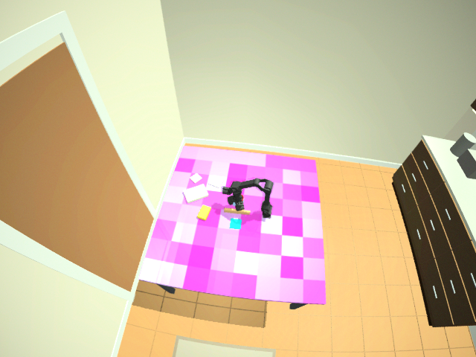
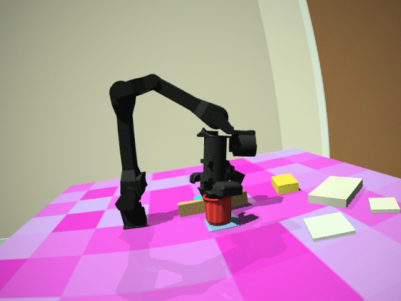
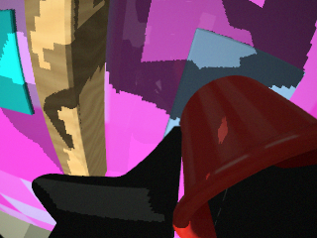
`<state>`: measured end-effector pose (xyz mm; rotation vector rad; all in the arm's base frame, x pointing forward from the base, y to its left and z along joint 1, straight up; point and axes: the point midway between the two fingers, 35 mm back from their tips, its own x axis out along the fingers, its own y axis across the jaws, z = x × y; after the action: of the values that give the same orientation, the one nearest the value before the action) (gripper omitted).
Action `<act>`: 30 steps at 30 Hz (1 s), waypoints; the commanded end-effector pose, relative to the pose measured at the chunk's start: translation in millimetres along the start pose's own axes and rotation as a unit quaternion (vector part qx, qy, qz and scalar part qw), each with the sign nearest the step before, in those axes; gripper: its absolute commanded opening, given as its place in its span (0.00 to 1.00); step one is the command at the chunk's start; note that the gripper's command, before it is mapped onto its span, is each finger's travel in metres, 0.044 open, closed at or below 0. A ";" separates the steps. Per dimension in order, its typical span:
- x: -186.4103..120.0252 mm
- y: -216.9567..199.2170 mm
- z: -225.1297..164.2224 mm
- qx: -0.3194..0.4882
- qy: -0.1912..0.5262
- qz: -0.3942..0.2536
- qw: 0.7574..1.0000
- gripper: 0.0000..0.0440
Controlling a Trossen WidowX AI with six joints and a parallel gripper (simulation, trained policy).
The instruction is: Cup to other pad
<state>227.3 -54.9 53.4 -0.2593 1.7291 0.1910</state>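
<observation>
The red cup [image 2: 218, 210] [image 3: 238, 109] stands upright on the light blue pad [image 2: 235, 223] [image 3: 218, 52]. My gripper [image 2: 215, 195] [image 3: 186, 132] points down at the cup's rim and is shut on the cup wall, with one finger outside and the other inside the cup. The other pad, bright cyan [image 1: 235, 224] [image 2: 197, 197] [image 3: 7, 59], lies across the wooden bar [image 1: 230, 210] [image 2: 191, 207] [image 3: 52, 30] from the cup. The inside of the cup is hidden, so the marbles cannot be seen.
The wooden bar stands on the table between the two pads. A yellow block [image 1: 204, 212] [image 2: 284, 184] lies beyond one end of the bar. A thick white block [image 1: 195, 193] [image 2: 336, 191] and two thin white slabs lie farther off on that side.
</observation>
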 end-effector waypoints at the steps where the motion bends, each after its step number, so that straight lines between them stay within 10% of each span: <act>1: 1.3 0.0 -1.9 -0.030 0.001 0.004 1.000 0.00; 30: -65.6 12.9 8.6 -0.139 -0.054 -0.018 0.989 0.00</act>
<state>237.8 -41.6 106.0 -0.4553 1.6202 0.4020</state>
